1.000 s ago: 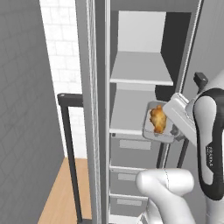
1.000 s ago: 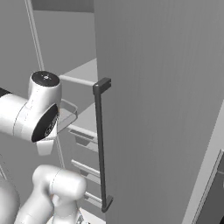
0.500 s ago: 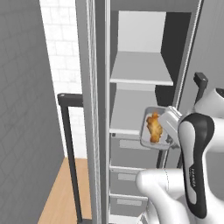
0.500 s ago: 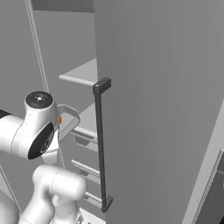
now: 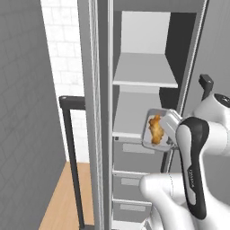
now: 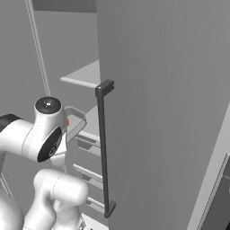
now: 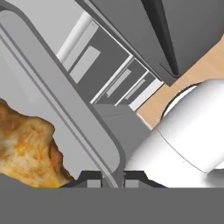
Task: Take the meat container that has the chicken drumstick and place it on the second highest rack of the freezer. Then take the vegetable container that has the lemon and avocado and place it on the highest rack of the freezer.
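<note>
— Claw (image 7: pixel 113 177) state first: what does the robot have?

— Its two tips are pinched tight on the rim of the meat container (image 5: pixel 155 130), right at a rounded corner. The hand view shows the thin wall (image 7: pixel 65 109) running between the tips, with the chicken drumstick (image 7: pixel 26 151) lying inside.

— And where is the container just now?

— Held in the air in front of the open freezer (image 5: pixel 143 67), tipped steeply so its open face shows toward the left base camera. It sits at about the level of the lower flat shelf (image 5: pixel 134 121), just outside it and not resting on anything. The highest rack (image 5: pixel 146 72) is above it. In the right base view only a corner of the container (image 6: pixel 74 121) peeks out behind the wrist, beside the door's long dark bar handle (image 6: pixel 104 148).

— How would it handle?

— Probably light and stiff: a thin-walled, smooth tray with one small piece of chicken. The smooth wall looks slippery, and a pinch at one corner leaves the rest hanging off to the side, so it could twist in the grip. The drumstick is loose and, with this much tilt, might slide or drop out.

— So the next move?

— Judging by the task, level the tray and ease it onto that lower shelf.
</note>
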Controlling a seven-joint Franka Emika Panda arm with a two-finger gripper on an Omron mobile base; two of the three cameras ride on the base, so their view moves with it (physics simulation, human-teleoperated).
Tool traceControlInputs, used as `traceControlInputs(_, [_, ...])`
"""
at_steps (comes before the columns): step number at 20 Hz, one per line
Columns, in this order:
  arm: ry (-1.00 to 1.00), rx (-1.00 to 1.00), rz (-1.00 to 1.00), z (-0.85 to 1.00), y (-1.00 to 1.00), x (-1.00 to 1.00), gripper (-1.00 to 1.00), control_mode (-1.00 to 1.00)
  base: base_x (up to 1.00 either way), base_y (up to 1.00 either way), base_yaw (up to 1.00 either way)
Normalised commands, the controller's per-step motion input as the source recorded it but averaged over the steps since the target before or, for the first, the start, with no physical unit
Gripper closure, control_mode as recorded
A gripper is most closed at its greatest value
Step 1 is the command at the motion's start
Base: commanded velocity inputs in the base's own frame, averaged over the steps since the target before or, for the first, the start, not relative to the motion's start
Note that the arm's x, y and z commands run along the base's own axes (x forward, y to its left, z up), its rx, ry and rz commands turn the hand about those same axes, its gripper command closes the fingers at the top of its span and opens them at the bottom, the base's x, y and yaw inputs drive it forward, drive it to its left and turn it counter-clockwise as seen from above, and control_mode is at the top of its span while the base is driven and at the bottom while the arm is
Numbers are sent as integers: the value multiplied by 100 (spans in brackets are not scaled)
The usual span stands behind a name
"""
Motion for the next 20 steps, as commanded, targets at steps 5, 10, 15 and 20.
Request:
traceControlInputs(5, [0,-1,-1,-12,-4,51,100,-100,0,0,0])
traceControlInputs(10, [-1,-1,-4,-11,-9,31,100,-100,0,0,0])
traceControlInputs(15, [0,-4,-6,-19,-3,41,100,-100,0,0,0])
traceControlInputs(20, [0,-6,-3,-26,0,45,100,-100,0,0,0])
